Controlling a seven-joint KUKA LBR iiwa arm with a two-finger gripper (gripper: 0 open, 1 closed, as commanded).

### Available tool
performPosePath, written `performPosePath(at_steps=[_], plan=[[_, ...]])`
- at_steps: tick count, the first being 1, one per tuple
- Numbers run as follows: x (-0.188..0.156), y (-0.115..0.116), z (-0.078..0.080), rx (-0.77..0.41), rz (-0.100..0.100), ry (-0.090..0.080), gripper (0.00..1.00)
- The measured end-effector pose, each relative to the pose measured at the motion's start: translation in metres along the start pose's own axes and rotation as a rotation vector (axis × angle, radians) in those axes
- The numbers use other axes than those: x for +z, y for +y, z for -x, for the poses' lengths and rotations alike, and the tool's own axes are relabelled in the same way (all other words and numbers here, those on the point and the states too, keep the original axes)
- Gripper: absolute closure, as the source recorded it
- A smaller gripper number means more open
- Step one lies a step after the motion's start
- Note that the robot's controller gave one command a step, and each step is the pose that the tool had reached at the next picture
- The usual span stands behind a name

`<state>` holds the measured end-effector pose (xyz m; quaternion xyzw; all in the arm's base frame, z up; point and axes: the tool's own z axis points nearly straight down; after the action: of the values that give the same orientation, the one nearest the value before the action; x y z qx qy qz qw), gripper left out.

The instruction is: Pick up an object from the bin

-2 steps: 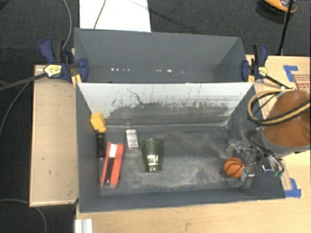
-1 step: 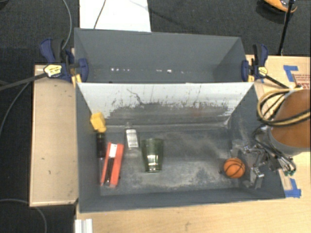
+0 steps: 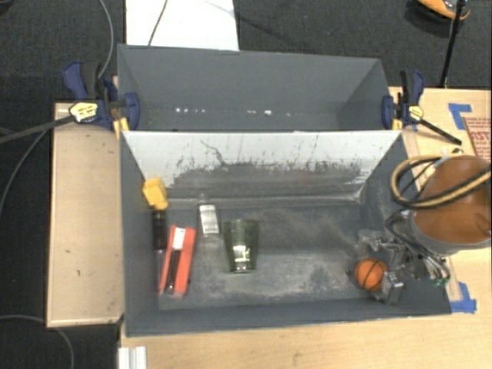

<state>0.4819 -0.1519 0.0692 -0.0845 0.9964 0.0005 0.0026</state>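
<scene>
A small orange ball (image 3: 370,274) lies on the bin floor near the front right corner. My gripper (image 3: 383,270) is down in that corner, right at the ball. It is open, with one finger (image 3: 377,244) just behind the ball and the other (image 3: 391,292) just in front of it. Both fingers stand slightly apart from the ball, which rests on the floor.
At the left of the bin floor lie a black stick with a yellow cap (image 3: 156,206), a flat red and black item (image 3: 177,260), a small silvery packet (image 3: 208,220) and a clear greenish glass (image 3: 241,245) on its side. The arm's orange cover and cables hang over the right rim.
</scene>
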Motion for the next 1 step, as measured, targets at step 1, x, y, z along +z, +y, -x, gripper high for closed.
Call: performPosePath(at_steps=[1], plan=[[-0.0015,0.0039,0.0012,-0.310,-0.001,-0.005,1.00]])
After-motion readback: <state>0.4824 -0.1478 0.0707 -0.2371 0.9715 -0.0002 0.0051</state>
